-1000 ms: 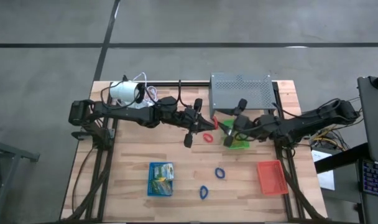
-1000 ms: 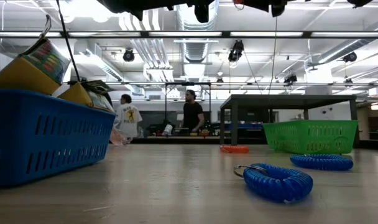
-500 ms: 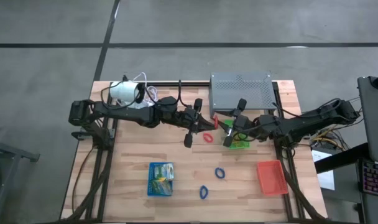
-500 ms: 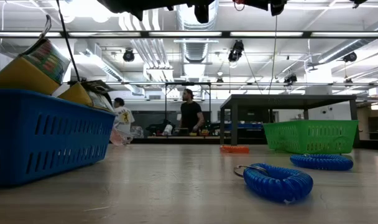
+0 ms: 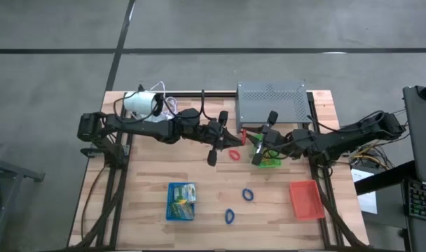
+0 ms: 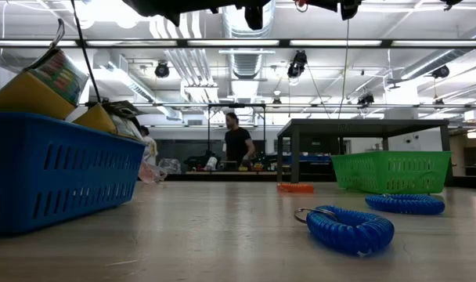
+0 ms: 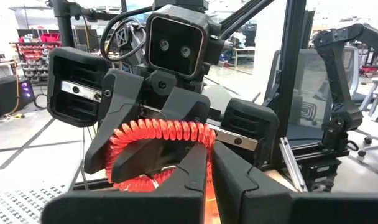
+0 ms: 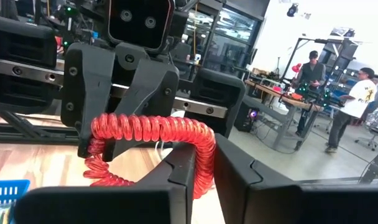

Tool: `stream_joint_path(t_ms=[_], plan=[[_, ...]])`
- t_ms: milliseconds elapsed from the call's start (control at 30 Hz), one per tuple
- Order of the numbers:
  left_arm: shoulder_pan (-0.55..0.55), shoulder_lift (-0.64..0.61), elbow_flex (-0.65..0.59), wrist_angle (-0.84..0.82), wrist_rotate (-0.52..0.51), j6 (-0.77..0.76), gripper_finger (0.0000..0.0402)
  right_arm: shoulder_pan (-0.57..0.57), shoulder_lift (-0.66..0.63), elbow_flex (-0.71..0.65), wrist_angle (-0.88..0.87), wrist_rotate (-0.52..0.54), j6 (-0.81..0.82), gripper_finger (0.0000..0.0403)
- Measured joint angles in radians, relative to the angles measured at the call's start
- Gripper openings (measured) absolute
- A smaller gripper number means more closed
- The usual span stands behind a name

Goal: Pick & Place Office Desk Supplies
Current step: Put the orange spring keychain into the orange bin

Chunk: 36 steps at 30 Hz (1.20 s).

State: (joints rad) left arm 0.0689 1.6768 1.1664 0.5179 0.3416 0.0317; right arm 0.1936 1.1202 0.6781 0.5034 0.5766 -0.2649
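Reaching in from opposite ends of the bench (image 5: 150,175), level and stretched toward its middle, meeting just in front of the grey perforated stand (image 5: 271,102). Left claw (image 5: 216,140) clamped on the red coiled loop (image 7: 159,138), right claw (image 5: 261,143) facing it, fingers (image 8: 176,165) closed on the same coil from the other end, above the green tray (image 5: 271,162). Lying loose on the wood: two blue loops (image 5: 248,194), beside the blue tray (image 5: 181,201) of packets, with a red tray (image 5: 306,199) near the right edge
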Motion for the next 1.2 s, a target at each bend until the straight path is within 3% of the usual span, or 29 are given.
stream_joint_path(t_ms=[467,833,1200], plan=[[-0.002,-0.010,0.000,0.002,-0.116,-0.153,0.0050,0.000,-0.001,-0.001,-0.001,0.003,0.000,0.0047],[-0.002,-0.010,0.000,0.002,-0.121,-0.171,0.0094,0.000,-0.001,-0.001,-0.001,0.002,0.000,0.0043],[-0.002,-0.010,0.000,0.001,-0.121,-0.245,0.0099,0.000,-0.001,-0.001,-0.001,0.001,-0.005,0.0044]])
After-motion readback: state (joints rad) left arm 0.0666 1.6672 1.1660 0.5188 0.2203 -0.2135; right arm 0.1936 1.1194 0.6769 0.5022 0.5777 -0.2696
